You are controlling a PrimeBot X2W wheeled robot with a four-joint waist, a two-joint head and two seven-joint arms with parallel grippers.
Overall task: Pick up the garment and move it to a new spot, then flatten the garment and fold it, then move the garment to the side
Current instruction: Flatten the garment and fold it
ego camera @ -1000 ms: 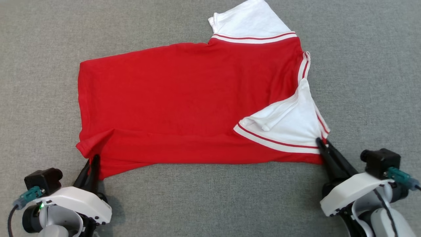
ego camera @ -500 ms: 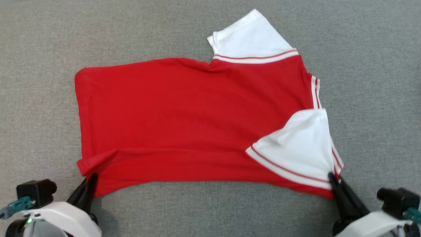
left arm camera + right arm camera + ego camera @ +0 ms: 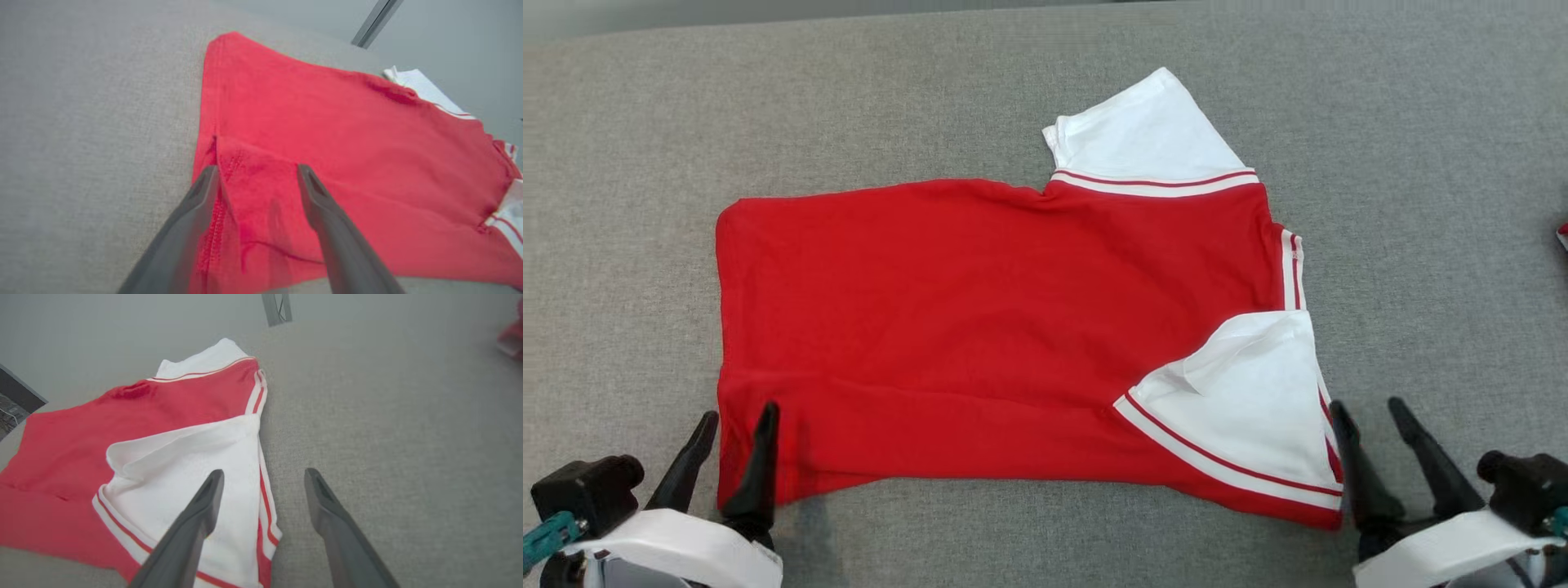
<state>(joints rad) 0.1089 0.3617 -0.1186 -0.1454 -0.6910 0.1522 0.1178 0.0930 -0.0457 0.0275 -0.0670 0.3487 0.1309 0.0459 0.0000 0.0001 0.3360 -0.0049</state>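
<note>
The garment (image 3: 980, 327) is a red T-shirt with white sleeves and red-and-white trim, lying spread on the grey surface, collar to the right. One white sleeve (image 3: 1241, 400) is folded over onto the red body; the other sleeve (image 3: 1143, 135) points away. My left gripper (image 3: 737, 416) stands open at the near-left hem corner, its fingers straddling the red hem (image 3: 255, 183). At the near-right corner my right gripper (image 3: 1368, 404) is open too, one finger (image 3: 204, 498) over the white sleeve (image 3: 179, 469), the other over bare surface. Neither holds the cloth.
Grey fabric surface (image 3: 1437, 163) extends all round the shirt, with free room to the right and far side. A small red item (image 3: 1563, 235) sits at the right edge, also seen as a red item (image 3: 510, 335) in the right wrist view.
Both grippers have opened and let go of the shirt's near corners, which now lie flat. The head camera has shifted, so the shirt sits lower in view.
</note>
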